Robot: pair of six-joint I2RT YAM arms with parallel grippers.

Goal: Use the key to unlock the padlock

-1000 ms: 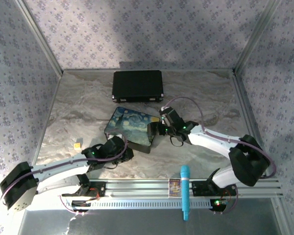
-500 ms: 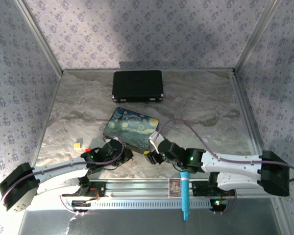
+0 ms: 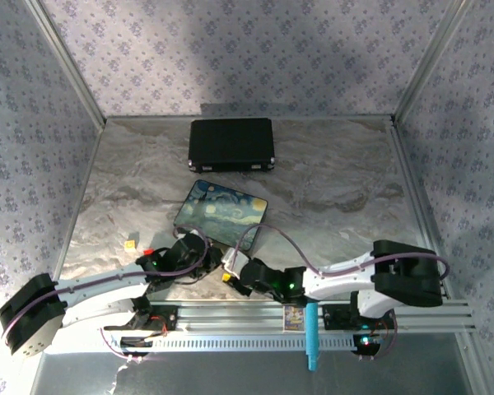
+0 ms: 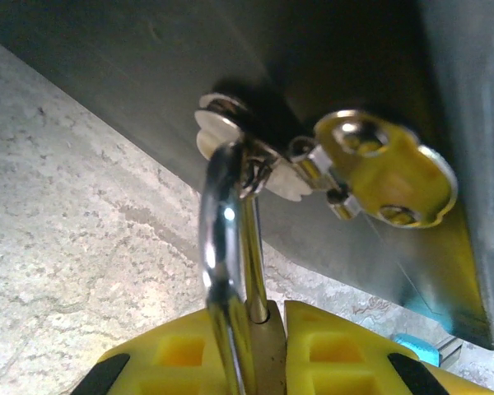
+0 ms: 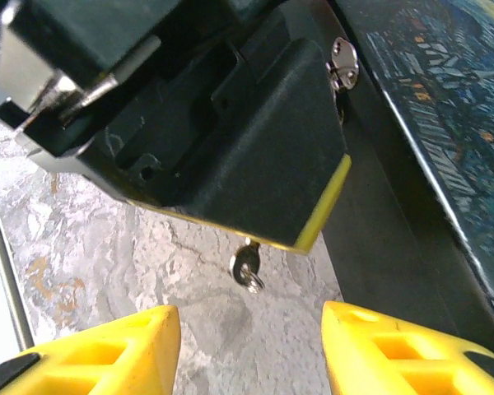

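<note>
In the left wrist view the brass padlock is pinched between my yellow fingers, so my left gripper is shut on its body. Its silver shackle runs up through the hasp on the painted box's dark side. In the right wrist view the tiny silvery key pokes out below the black left gripper, with a small ring on it. My right gripper is open, its yellow fingers either side of the key and short of it. From above, both grippers meet at the box's near corner.
The painted starry box lies mid-table, a black case behind it. A small yellow cube and red block sit left of the left gripper. A teal marker and a card rest on the front rail.
My right arm swung from the box's right side down to its near corner, facing the left gripper, and its jaws narrowed. The left gripper kept its hold on the padlock.
</note>
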